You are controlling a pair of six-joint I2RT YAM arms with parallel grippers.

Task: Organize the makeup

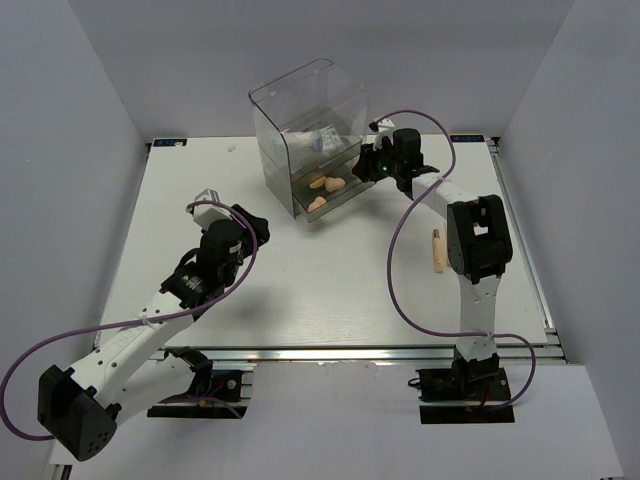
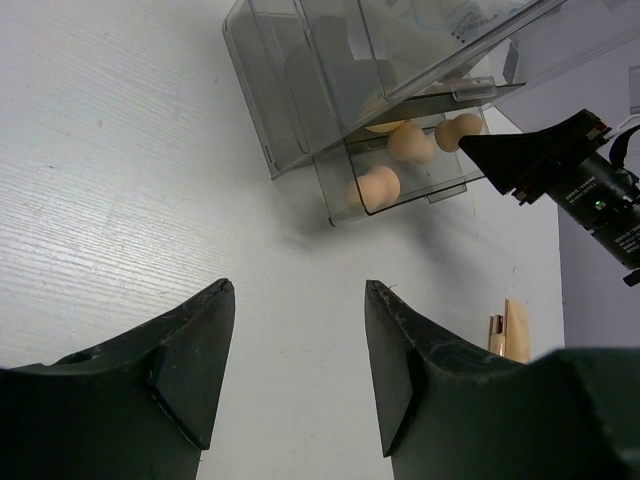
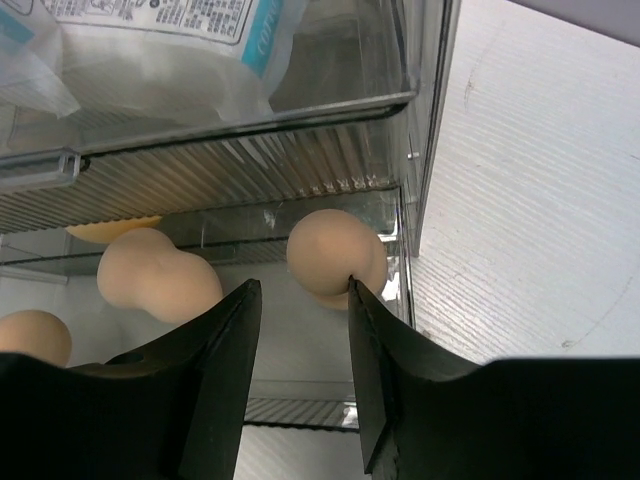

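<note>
Lying on the table (image 1: 300,290) close beside the right arm's forearm, the slim beige stick (image 1: 437,250) is one of two pieces of makeup I can see outside the clear drawer box (image 1: 300,110). From the right gripper (image 1: 372,170) it lies back and to the outer side, toward that arm's own base and well apart from the fingertips. Its long axis runs roughly near to far, about parallel with the forearm next to it. The right arm is much the nearer. The left gripper (image 1: 255,225) sits well across the table from the stick.

To take it, I judge, the right gripper would have to back away from the box, swing round toward its base and set its jaws across the stick's narrow width.

That gripper is empty, its jaws partly apart with nothing between them, pointing at the pulled-out lower drawer (image 2: 430,190). One peach sponge (image 3: 335,255) lies just ahead of the tips; whether a tip touches it I cannot tell. Three more sponges lie further to the gripper's left, and the sachets (image 3: 160,30) lie in the compartment above.

The left gripper hangs released and empty, the box ahead of it and to its right.
</note>
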